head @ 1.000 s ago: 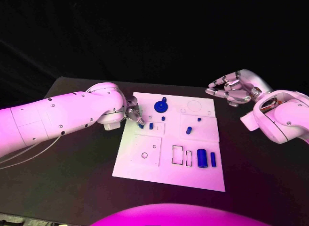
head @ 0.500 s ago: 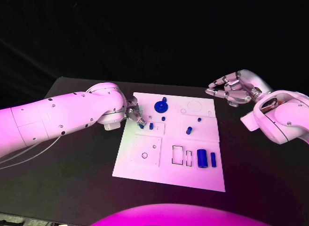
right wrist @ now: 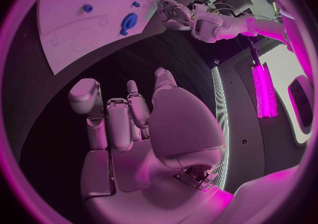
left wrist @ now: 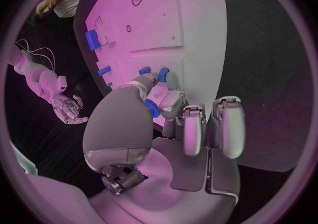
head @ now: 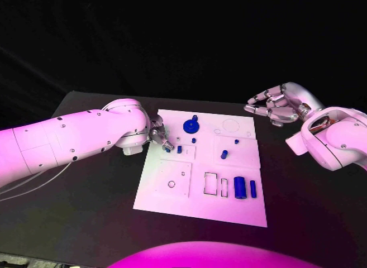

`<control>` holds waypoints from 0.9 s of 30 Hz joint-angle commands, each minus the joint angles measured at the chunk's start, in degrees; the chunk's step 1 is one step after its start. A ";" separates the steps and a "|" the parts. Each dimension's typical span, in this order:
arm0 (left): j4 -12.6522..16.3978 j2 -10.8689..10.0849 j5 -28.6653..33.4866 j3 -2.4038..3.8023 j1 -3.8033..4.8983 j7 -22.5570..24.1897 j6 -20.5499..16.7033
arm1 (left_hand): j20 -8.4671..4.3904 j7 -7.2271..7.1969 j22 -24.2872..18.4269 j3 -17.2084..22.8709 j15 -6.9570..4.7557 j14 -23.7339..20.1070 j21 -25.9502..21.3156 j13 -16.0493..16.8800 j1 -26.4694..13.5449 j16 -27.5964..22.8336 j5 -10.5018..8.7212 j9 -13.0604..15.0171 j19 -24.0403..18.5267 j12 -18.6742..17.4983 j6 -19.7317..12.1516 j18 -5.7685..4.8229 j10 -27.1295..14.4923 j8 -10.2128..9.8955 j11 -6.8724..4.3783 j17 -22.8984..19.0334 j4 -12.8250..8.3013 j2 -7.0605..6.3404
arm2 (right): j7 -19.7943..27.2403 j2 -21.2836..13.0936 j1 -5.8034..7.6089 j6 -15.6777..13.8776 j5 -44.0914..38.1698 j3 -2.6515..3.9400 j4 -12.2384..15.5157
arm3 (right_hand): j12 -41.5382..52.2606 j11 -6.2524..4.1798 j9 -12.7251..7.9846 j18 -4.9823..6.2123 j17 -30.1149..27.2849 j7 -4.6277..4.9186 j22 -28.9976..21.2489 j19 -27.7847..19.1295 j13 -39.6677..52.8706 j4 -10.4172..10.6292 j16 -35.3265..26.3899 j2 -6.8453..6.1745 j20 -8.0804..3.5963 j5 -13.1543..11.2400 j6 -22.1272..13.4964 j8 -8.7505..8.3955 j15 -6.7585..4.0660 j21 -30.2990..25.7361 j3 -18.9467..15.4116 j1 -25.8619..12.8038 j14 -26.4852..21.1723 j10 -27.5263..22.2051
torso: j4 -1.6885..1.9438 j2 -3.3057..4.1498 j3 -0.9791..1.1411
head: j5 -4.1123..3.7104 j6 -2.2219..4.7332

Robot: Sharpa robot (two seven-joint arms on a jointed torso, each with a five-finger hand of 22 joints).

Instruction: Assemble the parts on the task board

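Observation:
The white task board (head: 232,209) lies in the middle of the black table. My left hand (head: 160,135) is at the board's left edge, and its thumb and a finger pinch a small blue part (left wrist: 153,109) just above the board. Beside it a blue peg (head: 179,149) stands in the board. Farther back sits a blue gear (head: 191,125). Another peg (head: 224,154) stands mid-board; a blue cylinder (head: 239,187) and a slim bar (head: 252,188) lie at the near right. My right hand (head: 273,106) hangs raised beyond the board's far right corner, fingers loosely bent, holding nothing.
Outlined recesses (head: 210,183) mark the board's near half, with a square plate outline (head: 175,178) to their left. The black table (head: 86,184) spreads on both sides of the board. In the right wrist view the board (right wrist: 73,7) and my left hand (right wrist: 174,13) show ahead.

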 commanded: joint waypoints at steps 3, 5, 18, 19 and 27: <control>0.19 0.19 -0.02 -0.03 -0.08 -1.05 0.95 | -0.26 0.05 8.87 -0.76 -0.32 6.03 0.27 0.05 -0.39 0.14 0.04 0.03 3.03 0.21 0.26 -0.52 -0.42 -0.25 -0.21 15.08 0.19 0.31 | 0.52 0.01 -0.04 0.18 -0.55 0.00 0.10 | 0.03 -0.10 0.05 0.61 -0.05 -0.25 -0.05 0.19 -0.05 -0.15 -0.29 0.31 -0.22 0.37 -0.03 0.25 -0.30 -0.29 -0.33 -0.48 2.18 -0.01 | 0.03 -0.01 0.00 | -0.01 -0.05; 0.17 0.20 -0.02 -0.03 -0.08 -1.07 0.72 | -0.26 0.06 8.84 -1.23 -0.32 6.03 0.25 0.07 -0.43 0.14 0.04 0.05 3.01 0.25 0.27 -0.51 -0.44 -0.30 -0.20 15.08 0.45 0.38 | 0.53 0.01 -0.04 0.15 -0.55 0.00 0.08 | 0.03 -0.10 0.05 0.61 -0.05 -0.25 -0.05 0.19 -0.05 -0.15 -0.29 0.31 -0.22 0.37 -0.03 0.25 -0.30 -0.29 -0.33 -0.48 2.18 -0.01 | 0.03 0.00 -0.02 | -0.02 -0.03; -0.24 -0.09 0.48 0.04 -0.09 -0.90 -1.03 | -0.20 0.26 8.67 -8.77 -0.28 6.03 0.08 0.18 -1.06 0.14 0.08 0.50 2.93 0.57 0.35 -0.47 -0.77 -0.86 -0.05 15.08 4.93 1.28 | 0.73 -0.01 -0.04 0.37 -0.52 0.00 0.00 | -0.19 -0.07 0.05 0.67 -0.32 -0.20 -0.31 0.03 -0.32 -0.14 -0.56 0.17 -0.22 0.23 -0.23 0.24 -0.29 -0.76 -0.75 -0.78 2.09 -0.25 | -0.03 0.00 -0.05 | -0.07 0.12; -0.27 -0.12 0.53 0.05 -0.09 -0.87 -1.14 | -0.19 0.26 8.63 -9.04 -0.27 6.03 0.05 0.17 -1.04 0.14 0.09 0.52 2.92 0.57 0.34 -0.46 -0.79 -0.88 -0.05 15.08 5.13 1.33 | 0.73 -0.01 -0.04 0.35 -0.52 0.00 -0.02 | -0.19 -0.07 0.05 0.67 -0.32 -0.20 -0.31 0.03 -0.32 -0.14 -0.56 0.17 -0.22 0.23 -0.23 0.24 -0.29 -0.76 -0.75 -0.78 2.09 -0.25 | -0.03 -0.01 -0.05 | -0.10 0.11; -0.41 -0.29 1.06 0.13 -0.09 -0.57 -1.54 | -0.17 0.28 8.55 -10.68 -0.23 6.03 -0.02 0.19 -0.89 0.14 0.17 0.61 2.88 0.64 0.31 -0.43 -0.87 -1.01 -0.02 15.08 6.28 1.67 | 0.79 -0.05 -0.04 -0.15 -0.51 0.00 -0.12 | -0.69 0.10 0.05 0.85 -0.97 -0.03 -0.97 -0.47 -0.92 -0.13 -1.25 0.45 -0.12 -1.64 -0.80 0.21 -0.14 -2.01 -1.47 -1.42 1.82 -0.89 | 0.01 -0.01 -0.03 | -0.18 0.13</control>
